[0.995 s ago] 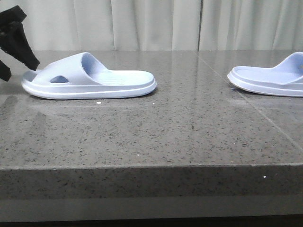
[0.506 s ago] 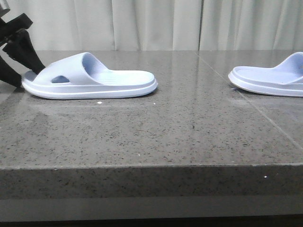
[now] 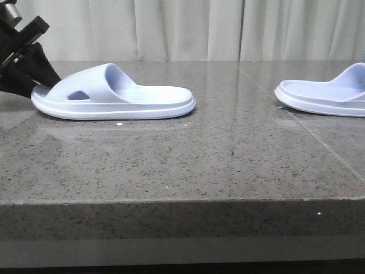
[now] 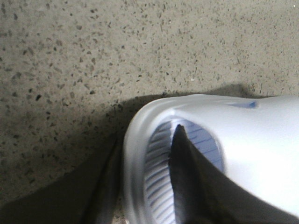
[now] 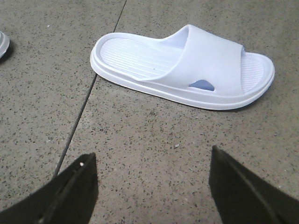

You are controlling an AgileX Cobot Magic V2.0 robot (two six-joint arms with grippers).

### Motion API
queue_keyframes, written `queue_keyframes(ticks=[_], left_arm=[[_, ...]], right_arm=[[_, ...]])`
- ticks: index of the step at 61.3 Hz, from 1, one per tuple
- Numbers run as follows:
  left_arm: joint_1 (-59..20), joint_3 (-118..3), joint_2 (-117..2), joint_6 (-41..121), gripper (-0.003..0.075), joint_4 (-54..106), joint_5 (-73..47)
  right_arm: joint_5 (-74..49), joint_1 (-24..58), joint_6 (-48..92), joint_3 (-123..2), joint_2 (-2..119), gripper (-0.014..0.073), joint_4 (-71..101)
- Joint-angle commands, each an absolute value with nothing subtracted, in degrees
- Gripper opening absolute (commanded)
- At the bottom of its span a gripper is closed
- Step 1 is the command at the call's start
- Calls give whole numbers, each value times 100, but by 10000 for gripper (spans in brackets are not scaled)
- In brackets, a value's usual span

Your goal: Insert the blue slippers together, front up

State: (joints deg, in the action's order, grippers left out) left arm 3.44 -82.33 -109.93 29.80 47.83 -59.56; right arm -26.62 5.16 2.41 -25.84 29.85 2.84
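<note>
Gripping the toe of one of the blue slippers [image 3: 114, 94], the left end effector [image 4: 145, 182] shows no markings.

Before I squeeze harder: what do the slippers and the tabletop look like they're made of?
Left slipper and right slipper: likely soft molded foam, matte pale blue, judging by the thick rounded one-piece shape, ridged footbed and absence of shine. Tabletop: looks like polished speckled grey stone or stone-look composite; it shows faint reflections and a seam line. Probably hard and slick.

On the table [image 3: 182, 165], the left slipper [image 3: 114, 94] lies well left of the right slipper [image 3: 325, 97], heels facing each other, with the left gripper [image 3: 35, 85] at the left slipper's toe end.
</note>
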Motion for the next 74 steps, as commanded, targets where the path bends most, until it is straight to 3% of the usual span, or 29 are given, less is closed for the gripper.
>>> queue_keyframes(ticks=[1, 13, 47, 74], left_arm=[[315, -8315, -10820, 2986, 150, 4860, -6137], [315, -8315, -10820, 2997, -20, 4793, -6151], [567, -8825, -10141, 3002, -20, 4906, -7064], [989, -6940, -8694, 4311, -20, 6302, -7031]], right_arm=[[-2291, 521, 279, -2776, 3037, 527, 288], [-2291, 521, 279, -2776, 3037, 527, 288], [-2183, 521, 279, -2776, 3037, 527, 288], [-2759, 458, 149, -3323, 3147, 523, 338]])
